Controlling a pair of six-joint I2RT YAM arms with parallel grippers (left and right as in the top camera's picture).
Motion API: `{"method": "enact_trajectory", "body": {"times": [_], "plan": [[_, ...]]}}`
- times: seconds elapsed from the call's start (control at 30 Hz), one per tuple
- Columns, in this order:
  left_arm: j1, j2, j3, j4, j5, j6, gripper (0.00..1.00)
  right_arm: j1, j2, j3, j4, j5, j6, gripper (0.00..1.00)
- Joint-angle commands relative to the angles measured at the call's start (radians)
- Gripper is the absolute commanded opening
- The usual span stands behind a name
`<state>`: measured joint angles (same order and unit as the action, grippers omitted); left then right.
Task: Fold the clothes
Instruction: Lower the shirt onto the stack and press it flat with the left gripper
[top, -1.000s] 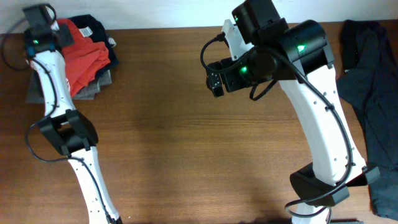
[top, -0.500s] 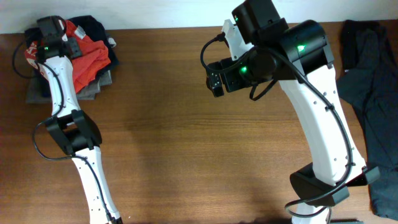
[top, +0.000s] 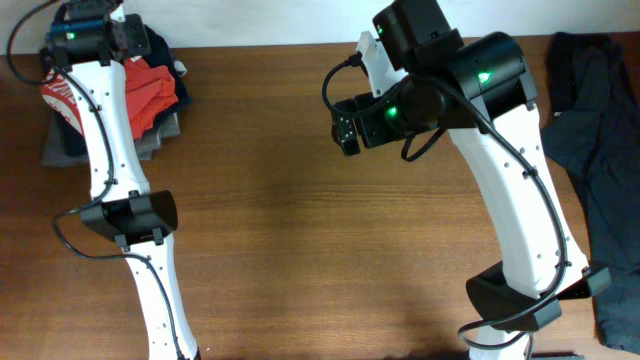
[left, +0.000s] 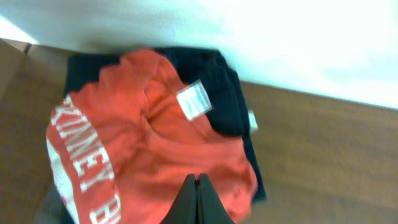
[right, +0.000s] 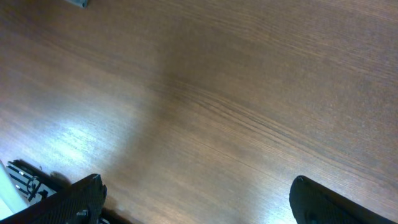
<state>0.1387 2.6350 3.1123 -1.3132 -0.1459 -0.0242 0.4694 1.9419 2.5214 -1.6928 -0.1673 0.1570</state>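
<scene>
A pile of clothes (top: 62, 150) sits in the far left corner of the table (top: 300, 230). The T-shirt (top: 150, 90) lies on top of at least 2 other garments there. The left gripper (left: 198, 186) hangs over the T-shirt. The right gripper (right: 194, 196) hangs over the table near its middle, toward the far side. Loose garments (top: 600, 150) lie along the right edge, well apart from the pile.

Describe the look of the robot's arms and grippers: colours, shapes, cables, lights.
Left arm and right arm: white tubular links, black joint housings, green lights, black cables looping alongside. Left gripper and right gripper: black fingers.
</scene>
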Motion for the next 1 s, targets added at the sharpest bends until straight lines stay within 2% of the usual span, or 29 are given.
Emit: {"method": "enact_trajectory", "body": {"times": [0.0, 0.17, 0.43, 0.83, 0.97], "plan": [[0.019, 0.031, -0.023, -0.090, -0.002, -0.021, 0.01, 0.008, -0.026, 0.001, -0.006, -0.005, -0.005, 0.99], [0.023, 0.034, -0.023, -0.182, -0.007, -0.051, 0.01, 0.008, -0.026, 0.001, -0.006, -0.005, -0.019, 0.99], [0.023, 0.087, -0.023, -0.116, -0.058, -0.063, 0.01, 0.008, -0.026, 0.001, -0.006, -0.005, -0.019, 0.99], [0.032, 0.313, -0.023, -0.136, -0.064, -0.127, 0.01, 0.008, -0.026, 0.001, -0.006, -0.005, -0.023, 0.99], [0.031, 0.323, -0.020, -0.142, -0.063, -0.148, 0.01, 0.008, -0.026, 0.001, -0.006, 0.000, -0.023, 0.99]]}}
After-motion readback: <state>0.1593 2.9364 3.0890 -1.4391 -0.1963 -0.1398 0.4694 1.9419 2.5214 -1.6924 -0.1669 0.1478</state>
